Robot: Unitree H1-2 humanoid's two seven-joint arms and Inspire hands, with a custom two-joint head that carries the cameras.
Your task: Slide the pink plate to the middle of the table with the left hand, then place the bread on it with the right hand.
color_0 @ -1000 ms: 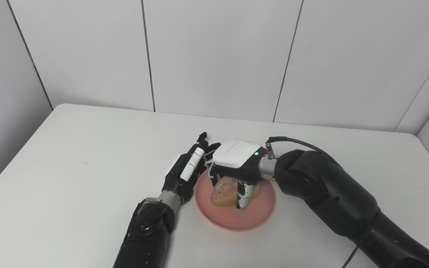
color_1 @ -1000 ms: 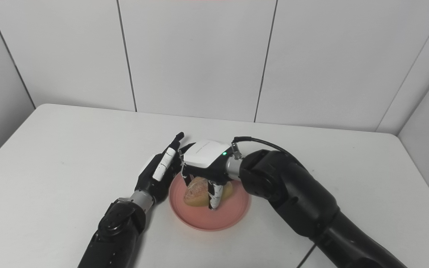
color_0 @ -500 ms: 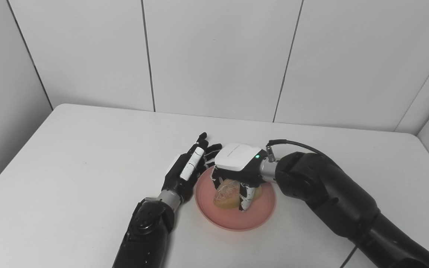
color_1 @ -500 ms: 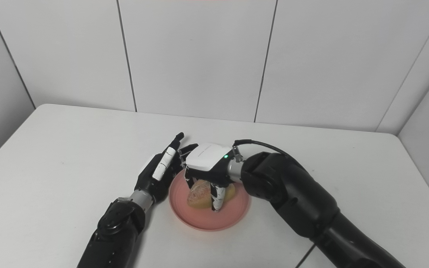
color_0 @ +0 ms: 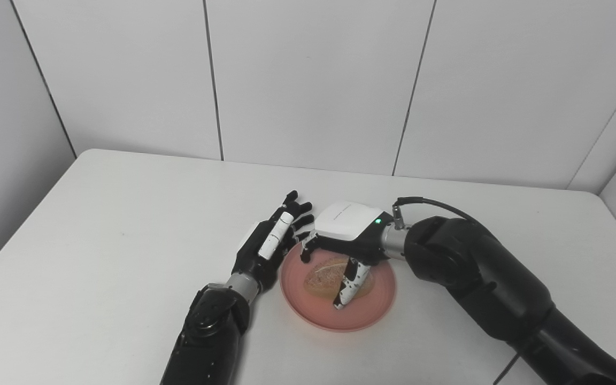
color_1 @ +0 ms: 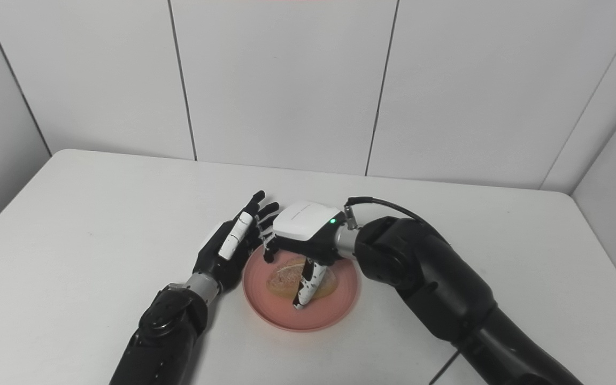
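Near the table's middle, left eye view: the round pink plate [color_0: 380, 310] lies flat on the white table [color_0: 99, 240], and the golden-brown piece of bread [color_0: 324, 278] rests on the plate's floor, its long axis running roughly left to right across the picture. The right hand [color_0: 340, 251] is directly above the bread with its fingers spread apart and its speckled thumb [color_0: 348, 286] reaching down across the bread's near side; it grips nothing, though whether the thumb touches the crust cannot be told. The left hand [color_0: 270, 243] stands on edge just beside the plate's left rim, fingers straight and apart, holding nothing.

Right eye view: the same arrangement. The bread [color_1: 286, 278] sits about at the plate's [color_1: 340, 307] centre, below the right hand [color_1: 300, 246] and nearer to it than to the left hand [color_1: 233, 243]. By judgement, placement is complete and the coming move is a straight lift of the right hand, upward and away from the bread; the thumb lying across the crust is the one point that could drag it.
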